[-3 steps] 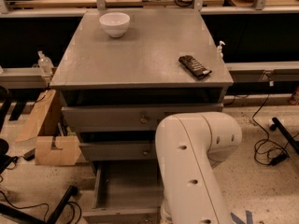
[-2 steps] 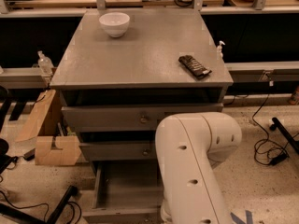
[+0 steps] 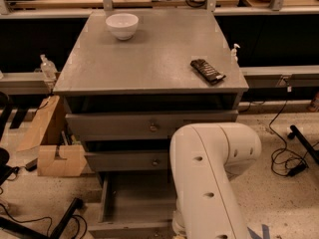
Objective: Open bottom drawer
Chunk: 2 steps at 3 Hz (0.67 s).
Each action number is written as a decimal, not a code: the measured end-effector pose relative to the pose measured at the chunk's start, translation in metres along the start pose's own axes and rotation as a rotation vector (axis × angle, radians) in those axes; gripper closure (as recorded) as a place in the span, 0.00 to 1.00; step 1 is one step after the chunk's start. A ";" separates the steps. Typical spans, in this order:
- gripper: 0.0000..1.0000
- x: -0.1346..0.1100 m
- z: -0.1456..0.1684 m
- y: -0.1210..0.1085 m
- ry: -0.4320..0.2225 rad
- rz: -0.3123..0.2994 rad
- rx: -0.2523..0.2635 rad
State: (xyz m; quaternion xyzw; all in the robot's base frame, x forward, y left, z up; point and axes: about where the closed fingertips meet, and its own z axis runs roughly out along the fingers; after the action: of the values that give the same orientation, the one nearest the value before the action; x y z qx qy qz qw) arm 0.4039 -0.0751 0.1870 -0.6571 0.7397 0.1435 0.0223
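The grey cabinet (image 3: 149,59) stands in the middle of the camera view. Its bottom drawer (image 3: 137,200) is pulled out toward me, and its plain grey inside shows. Its front lies at the lower edge of the view, and the knob is hidden. The top drawer (image 3: 149,126) and the middle drawer (image 3: 132,161) are shut, each with a small round knob. My white arm (image 3: 209,178) reaches down at the lower right in front of the cabinet. The gripper is hidden below the arm, out of view.
A white bowl (image 3: 122,25) and a dark bar-shaped object (image 3: 207,70) lie on the cabinet top. A cardboard box (image 3: 52,148) stands left of the cabinet. Cables (image 3: 286,158) lie on the floor at right. A black leg (image 3: 65,218) crosses the floor at lower left.
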 end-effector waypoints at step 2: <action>0.18 -0.001 0.001 0.000 0.013 0.009 -0.013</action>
State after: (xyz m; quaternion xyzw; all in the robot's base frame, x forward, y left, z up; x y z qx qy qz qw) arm 0.4043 -0.0738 0.1861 -0.6550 0.7417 0.1442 0.0124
